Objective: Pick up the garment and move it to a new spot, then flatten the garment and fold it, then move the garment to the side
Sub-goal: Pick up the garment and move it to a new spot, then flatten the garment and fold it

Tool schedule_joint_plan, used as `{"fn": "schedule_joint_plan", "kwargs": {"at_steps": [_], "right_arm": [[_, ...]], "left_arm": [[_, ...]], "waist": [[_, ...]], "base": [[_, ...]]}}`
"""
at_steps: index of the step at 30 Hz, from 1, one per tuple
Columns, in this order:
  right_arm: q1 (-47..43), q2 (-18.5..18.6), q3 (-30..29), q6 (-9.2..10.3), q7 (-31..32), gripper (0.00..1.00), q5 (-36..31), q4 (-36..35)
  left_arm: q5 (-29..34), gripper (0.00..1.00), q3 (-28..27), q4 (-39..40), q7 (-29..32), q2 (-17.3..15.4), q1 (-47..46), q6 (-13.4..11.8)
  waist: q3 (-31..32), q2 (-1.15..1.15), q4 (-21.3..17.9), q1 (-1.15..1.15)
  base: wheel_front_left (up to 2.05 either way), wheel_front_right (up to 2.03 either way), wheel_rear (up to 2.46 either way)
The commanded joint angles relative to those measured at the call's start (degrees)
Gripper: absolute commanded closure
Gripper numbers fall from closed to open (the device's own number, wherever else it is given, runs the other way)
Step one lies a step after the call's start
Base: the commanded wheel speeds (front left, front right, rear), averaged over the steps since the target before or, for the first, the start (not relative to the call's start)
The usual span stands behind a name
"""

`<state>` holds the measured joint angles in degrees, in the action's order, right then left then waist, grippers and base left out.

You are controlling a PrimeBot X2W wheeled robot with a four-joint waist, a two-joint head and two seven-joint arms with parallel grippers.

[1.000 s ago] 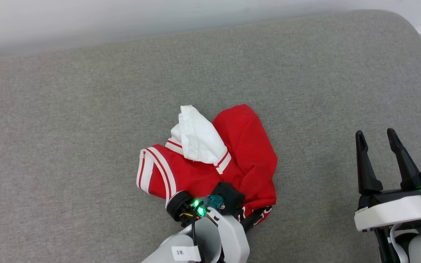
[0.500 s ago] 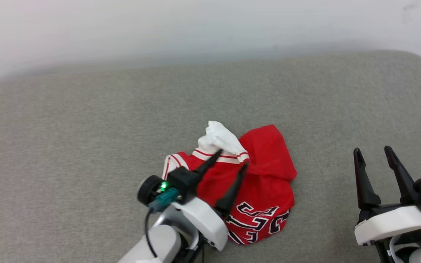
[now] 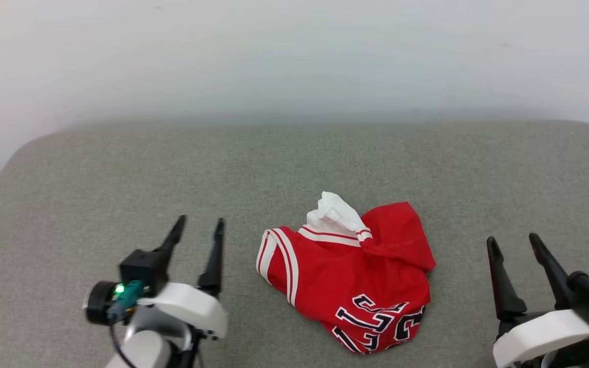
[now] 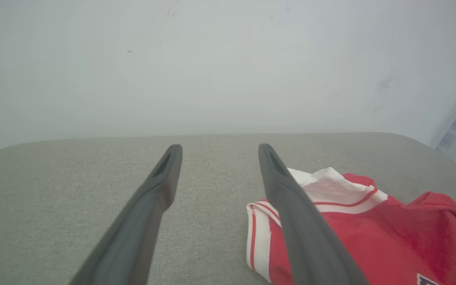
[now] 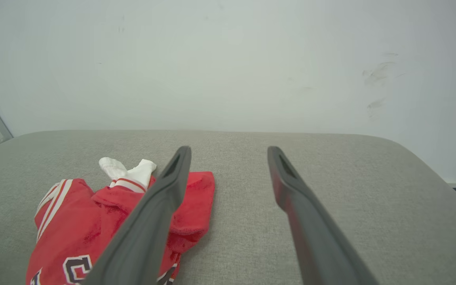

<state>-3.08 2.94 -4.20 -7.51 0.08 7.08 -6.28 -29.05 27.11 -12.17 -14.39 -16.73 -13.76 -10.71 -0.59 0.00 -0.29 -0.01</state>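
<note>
**Flattening not yet begun**

Lower left: the left claw [image 3: 200, 222], fingers apart and empty, clear of the cloth. Lower centre: the shirt [image 3: 356, 276] lies crumpled on the grey cushion [image 3: 120, 168]. Its long axis runs upper left to lower right, with the striped edge toward the left claw. Lower right: the right claw [image 3: 512, 239], fingers apart, empty. The left claw appears slightly nearer; the shirt lies to its right.

Grey fabric surface [image 3: 120, 168], garment [image 3: 345, 271] — crumpled

obstacle: garment [image 3: 348, 278] heaped mid-surface | free: bare grey cushion [image 3: 120, 179] all around it | limit: wall [image 3: 294, 61] behind
</note>
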Motion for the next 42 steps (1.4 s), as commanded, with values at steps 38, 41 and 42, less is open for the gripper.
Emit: {"fn": "schedule_joint_plan", "kwargs": {"at_steps": [38, 41, 42], "right_arm": [[7.4, 8.2, 9.5, 0.04, 21.5, 0.0, 8.4, 3.5], [11.0, 11.5, 15.1, 0.04, 26.8, 0.0, 10.8, 3.4], [12.2, 12.6, 16.7, 0.04, 28.5, 0.0, 11.5, 3.5]], "left_arm": [[-1.9, 0.0, -4.0, 6.2, 0.1, -3.3, 4.6, -1.4], [-1.8, 0.0, -3.9, 5.7, -0.1, -2.7, 3.7, -1.0], [-1.8, 0.0, -3.8, 5.5, -0.2, -2.5, 3.5, -0.9]], "waist": [[-1.4, 0.0, 6.6, 0.01], [-2.8, 0.0, 7.5, 0.01], [-3.3, 0.0, 7.7, 0.01]], "base": [[0.0, 0.0, 0.0], [0.0, 0.0, 0.0], [0.0, 0.0, 0.0]]}}
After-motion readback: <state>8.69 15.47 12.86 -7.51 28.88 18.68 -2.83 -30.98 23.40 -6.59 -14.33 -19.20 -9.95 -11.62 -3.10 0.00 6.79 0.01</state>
